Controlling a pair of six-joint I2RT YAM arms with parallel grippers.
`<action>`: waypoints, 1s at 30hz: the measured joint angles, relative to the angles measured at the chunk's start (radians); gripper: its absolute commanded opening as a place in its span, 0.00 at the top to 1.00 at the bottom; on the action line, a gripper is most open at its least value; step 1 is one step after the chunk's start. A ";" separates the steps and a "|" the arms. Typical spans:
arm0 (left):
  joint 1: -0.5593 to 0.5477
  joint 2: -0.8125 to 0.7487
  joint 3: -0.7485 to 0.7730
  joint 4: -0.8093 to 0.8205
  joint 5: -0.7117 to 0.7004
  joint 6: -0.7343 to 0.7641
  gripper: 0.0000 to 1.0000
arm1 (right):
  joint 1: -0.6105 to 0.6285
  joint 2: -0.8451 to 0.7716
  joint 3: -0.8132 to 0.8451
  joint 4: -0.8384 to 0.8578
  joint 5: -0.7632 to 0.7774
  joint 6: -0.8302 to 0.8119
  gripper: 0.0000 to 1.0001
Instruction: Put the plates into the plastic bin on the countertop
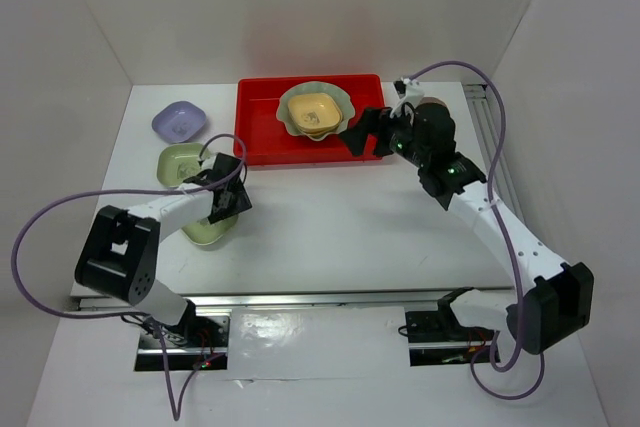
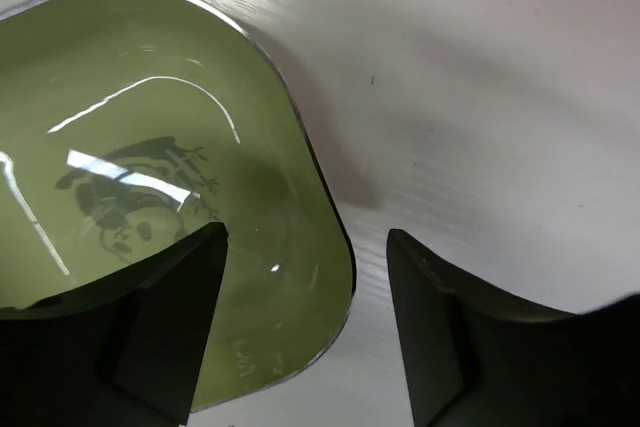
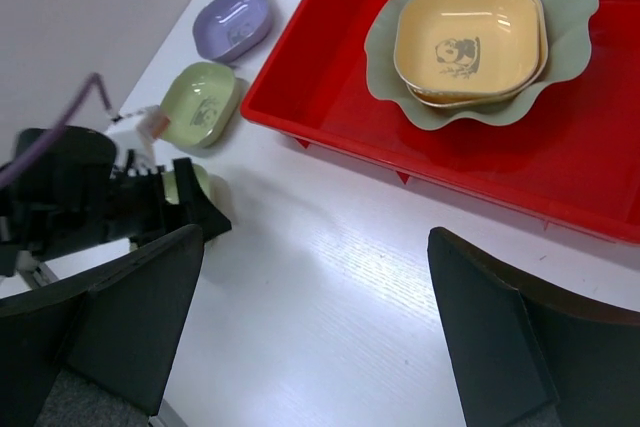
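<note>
The red plastic bin [image 1: 262,137] [image 3: 330,67] holds the pale green scalloped plate [image 1: 288,110] [image 3: 575,17] with two yellow plates [image 1: 314,110] [image 3: 465,37] stacked in it. A lavender plate [image 1: 180,122] [image 3: 232,19] and a green plate [image 1: 183,162] [image 3: 200,102] lie on the countertop [image 1: 330,217] to the bin's left. My left gripper [image 1: 228,195] [image 2: 305,237] is open and straddles the rim of a second green plate [image 1: 205,234] [image 2: 150,177], one finger over its inside and one over the countertop. My right gripper [image 1: 362,132] [image 3: 315,237] hangs open over the countertop by the bin's front edge, holding nothing.
White walls enclose the countertop on three sides. The left arm [image 3: 80,197] reaches in from the left to the second green plate. A purple cable [image 1: 470,72] loops above the right arm. A metal rail [image 1: 490,137] runs along the right wall.
</note>
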 measured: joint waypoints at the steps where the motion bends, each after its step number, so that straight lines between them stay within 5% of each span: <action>1: 0.000 0.026 0.000 0.010 0.008 0.000 0.38 | 0.002 -0.010 0.000 0.001 0.000 0.000 0.00; 3: -0.003 0.059 0.005 0.023 0.003 0.008 0.66 | 0.002 -0.025 0.000 0.002 0.004 0.000 0.00; 5: -0.006 0.058 0.010 0.039 0.010 0.006 0.75 | 0.002 -0.035 0.000 0.003 0.011 0.000 0.00; 7: -0.019 0.057 0.013 0.037 -0.010 0.009 0.99 | 0.002 -0.040 0.000 0.002 0.016 0.000 0.00; 13: -0.121 0.011 0.020 -0.063 -0.089 -0.026 1.00 | 0.002 -0.048 0.001 -0.004 0.069 0.001 0.00; 18: -0.421 -0.058 0.065 -0.315 -0.117 -0.214 1.00 | -0.023 -0.038 0.023 -0.037 0.192 0.002 0.00; 23: -0.652 -0.067 0.321 -0.600 -0.175 -0.375 1.00 | -0.161 0.026 0.026 -0.036 0.249 0.035 0.00; 30: -0.666 0.018 0.699 -0.735 -0.368 -0.336 1.00 | -0.322 0.038 -0.029 -0.011 0.252 0.103 0.00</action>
